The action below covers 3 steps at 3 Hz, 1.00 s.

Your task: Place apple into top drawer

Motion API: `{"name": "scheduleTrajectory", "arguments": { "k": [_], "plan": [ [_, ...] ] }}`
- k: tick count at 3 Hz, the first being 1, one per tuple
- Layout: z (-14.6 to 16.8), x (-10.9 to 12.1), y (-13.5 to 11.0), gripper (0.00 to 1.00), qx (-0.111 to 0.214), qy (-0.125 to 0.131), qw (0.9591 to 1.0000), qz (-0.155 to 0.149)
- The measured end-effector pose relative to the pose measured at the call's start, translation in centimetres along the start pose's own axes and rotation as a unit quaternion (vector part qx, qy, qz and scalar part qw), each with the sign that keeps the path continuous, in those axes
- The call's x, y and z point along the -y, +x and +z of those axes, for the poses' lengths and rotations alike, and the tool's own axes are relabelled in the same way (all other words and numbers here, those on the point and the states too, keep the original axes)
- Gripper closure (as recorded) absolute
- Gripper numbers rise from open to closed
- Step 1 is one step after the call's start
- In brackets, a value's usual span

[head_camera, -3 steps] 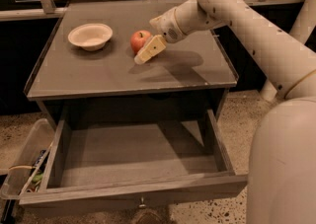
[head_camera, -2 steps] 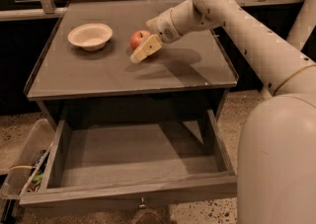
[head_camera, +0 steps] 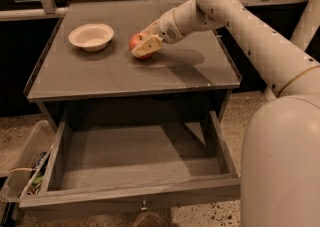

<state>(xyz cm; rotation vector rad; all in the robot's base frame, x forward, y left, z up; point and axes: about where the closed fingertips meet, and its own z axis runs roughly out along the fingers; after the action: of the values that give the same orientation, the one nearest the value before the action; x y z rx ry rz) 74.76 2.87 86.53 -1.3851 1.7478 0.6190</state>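
Gripper [head_camera: 142,47] at apple [head_camera: 135,41], bowl [head_camera: 91,36] near; top drawer [head_camera: 140,163] open.

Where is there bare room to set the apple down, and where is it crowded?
The open top drawer is bare wall to wall. The tabletop is free along its front, before bowl and apple. Crowded: back left, where the gripper is at the apple beside the bowl.

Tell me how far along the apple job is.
Done: the top drawer is pulled open. In hand: the gripper is at the apple, which sits on the tabletop near the bowl. Left: lift the apple, carry it down, release it in the drawer.
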Motion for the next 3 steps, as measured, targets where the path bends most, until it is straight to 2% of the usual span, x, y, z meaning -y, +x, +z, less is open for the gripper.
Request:
{"name": "scheduleTrajectory", "arguments": {
  "k": [2,3],
  "plan": [
    [0.01,0.0,0.0,0.88,0.0,0.0,1.0,0.0],
    [0.07,-0.58,0.65,1.0,-0.011,-0.008,0.9999,0.001]
  ]
}}
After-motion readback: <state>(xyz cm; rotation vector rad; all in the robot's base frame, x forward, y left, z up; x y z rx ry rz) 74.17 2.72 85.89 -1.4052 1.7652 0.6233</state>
